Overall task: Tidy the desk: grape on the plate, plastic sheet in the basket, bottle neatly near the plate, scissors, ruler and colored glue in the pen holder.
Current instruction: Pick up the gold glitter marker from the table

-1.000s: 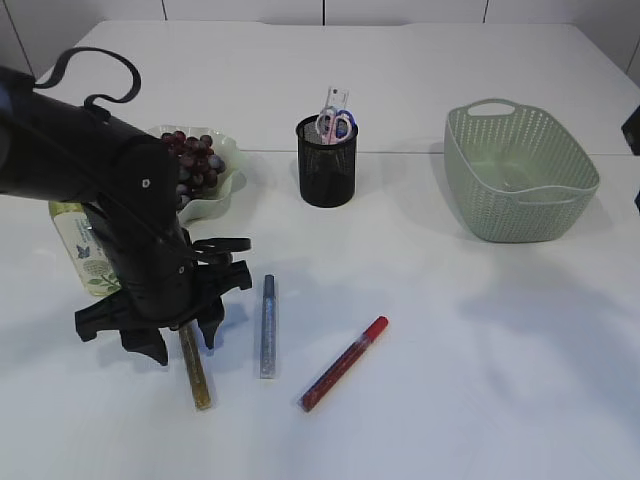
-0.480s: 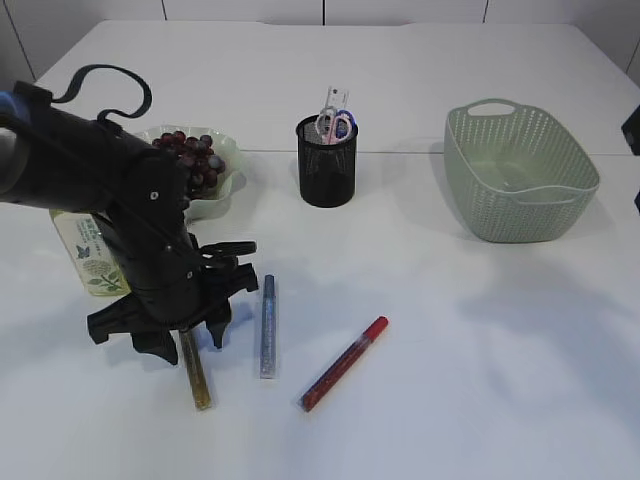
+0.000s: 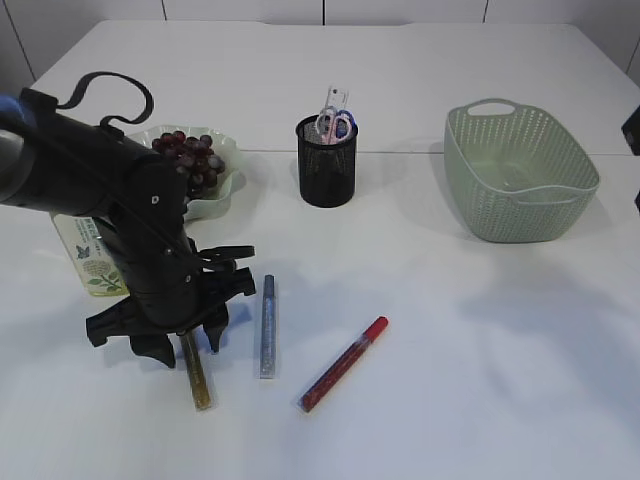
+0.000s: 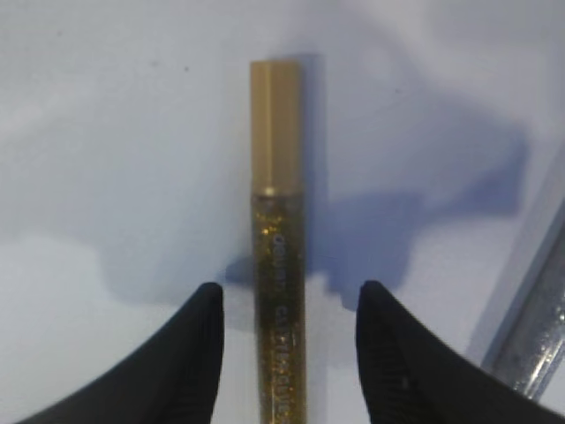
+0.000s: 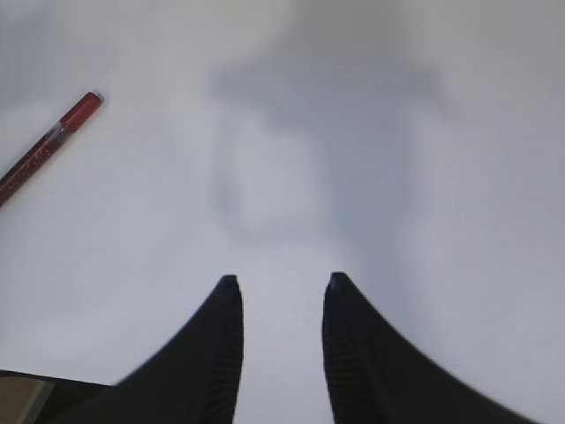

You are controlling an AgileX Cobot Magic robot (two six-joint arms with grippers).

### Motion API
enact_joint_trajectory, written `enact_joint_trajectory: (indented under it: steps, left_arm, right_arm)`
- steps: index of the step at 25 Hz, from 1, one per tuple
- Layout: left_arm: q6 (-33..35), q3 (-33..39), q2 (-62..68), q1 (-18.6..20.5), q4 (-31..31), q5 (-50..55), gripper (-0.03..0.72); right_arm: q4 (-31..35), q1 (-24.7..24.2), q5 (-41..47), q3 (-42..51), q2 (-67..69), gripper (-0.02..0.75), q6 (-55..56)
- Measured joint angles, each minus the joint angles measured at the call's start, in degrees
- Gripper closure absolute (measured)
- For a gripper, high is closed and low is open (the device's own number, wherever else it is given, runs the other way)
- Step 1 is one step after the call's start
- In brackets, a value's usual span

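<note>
Since a second ago my left gripper (image 3: 183, 337) has sunk over the gold glue (image 4: 276, 265), jaws open astride it, not touching. Silver glue (image 3: 268, 325) lies just right, red glue (image 3: 345, 363) further; bottle (image 3: 88, 255) half-hidden behind my arm. Right gripper (image 5: 281, 296) open over bare table (image 5: 424, 177).

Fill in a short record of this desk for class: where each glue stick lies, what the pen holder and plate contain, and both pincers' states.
gold glue: flat on table, between left pincer fingers, not gripped
silver glue: flat, beside gold
red glue: flat, angled
pen holder: scissors and ruler
plate: grapes
right pincer: open, empty
</note>
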Motion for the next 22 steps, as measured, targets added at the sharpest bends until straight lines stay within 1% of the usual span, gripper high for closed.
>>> enact_joint_trajectory:
  steps: [12, 18, 22]
  left_arm:
    - [1.1, 0.0, 0.9, 0.0, 0.0, 0.0, 0.347]
    - [1.5, 0.0, 0.9, 0.0, 0.0, -0.1, 0.393]
    - [2.0, 0.0, 0.9, 0.0, 0.0, -0.1, 0.400]
  right_arm:
    - [0.0, 0.0, 0.0, 0.0, 0.0, 0.477, 0.0]
    - [0.0, 0.0, 0.0, 0.0, 0.0, 0.477, 0.0]
    - [0.0, 0.0, 0.0, 0.0, 0.0, 0.477, 0.0]
